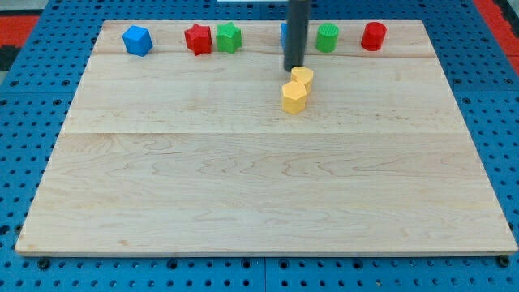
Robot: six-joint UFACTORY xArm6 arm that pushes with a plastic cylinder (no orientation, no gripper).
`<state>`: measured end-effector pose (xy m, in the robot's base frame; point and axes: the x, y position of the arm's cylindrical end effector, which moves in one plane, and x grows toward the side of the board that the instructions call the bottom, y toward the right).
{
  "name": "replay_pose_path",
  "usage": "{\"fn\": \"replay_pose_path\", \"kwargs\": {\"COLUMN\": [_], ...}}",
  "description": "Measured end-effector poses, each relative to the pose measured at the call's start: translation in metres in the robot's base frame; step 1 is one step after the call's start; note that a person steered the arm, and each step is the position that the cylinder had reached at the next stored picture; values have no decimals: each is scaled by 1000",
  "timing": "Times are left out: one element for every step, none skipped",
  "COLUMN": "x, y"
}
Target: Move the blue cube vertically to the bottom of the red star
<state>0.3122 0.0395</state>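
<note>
partly, the dark rod hides a blue block (284,34) far along the wooden bench (243,186), my tip (293,69) touching a yellow block (302,78); no claw shows.

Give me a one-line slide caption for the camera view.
My tip sits just behind two yellow blocks, far right of the blue cube and red star on the wooden board.

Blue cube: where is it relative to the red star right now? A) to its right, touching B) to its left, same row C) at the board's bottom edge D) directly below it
B: the blue cube sits along the view's top edge, left of the red star, with a gap between them.
</note>
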Motion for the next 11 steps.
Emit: {"fn": "replay_pose_path", "kwargs": {"x": [-12,-12,-14,-65,-85,-121,-111,-54,-33,-83,-105], "y": [-61,-164,-249,-265,-307,-267,-226,-172,-164,-205,-235]}}
